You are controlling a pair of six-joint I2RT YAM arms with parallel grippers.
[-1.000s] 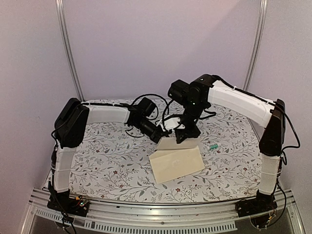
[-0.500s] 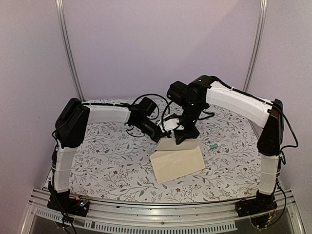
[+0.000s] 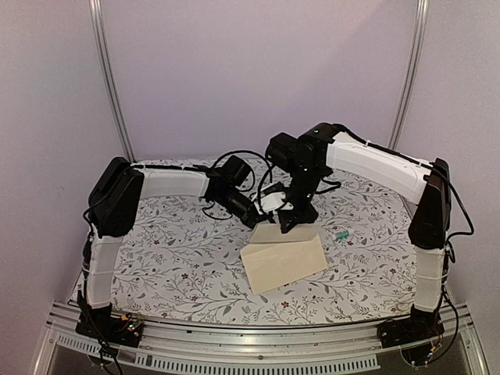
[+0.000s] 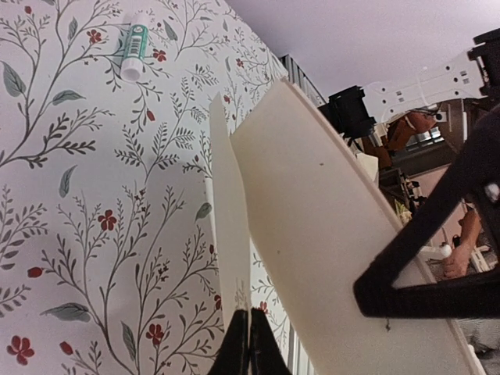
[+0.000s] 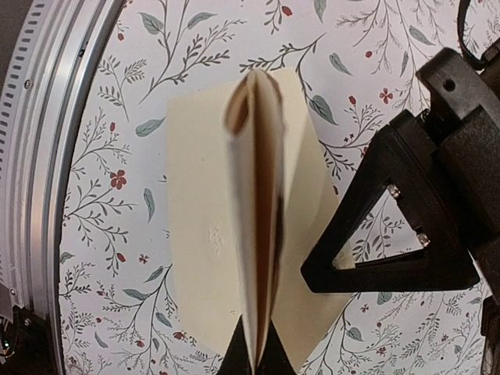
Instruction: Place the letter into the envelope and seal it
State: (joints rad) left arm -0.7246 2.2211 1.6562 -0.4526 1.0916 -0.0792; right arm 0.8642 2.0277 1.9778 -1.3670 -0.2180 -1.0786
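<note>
Right gripper (image 5: 255, 353) clenched on the folded letter (image 5: 256, 187), edge-down just above the envelope (image 3: 283, 262) lying on the table (image 3: 172, 258); left gripper (image 4: 248, 350) pinches the flap (image 4: 229, 234) up; advise holding flap high, squaring letter, lowering slowly.

We see a floral-printed table cover (image 3: 172, 258) with a small green-and-white tube (image 3: 341, 235) lying toward its three o'clock side, and an aluminium rail (image 3: 234, 344) running along its six o'clock edge.
</note>
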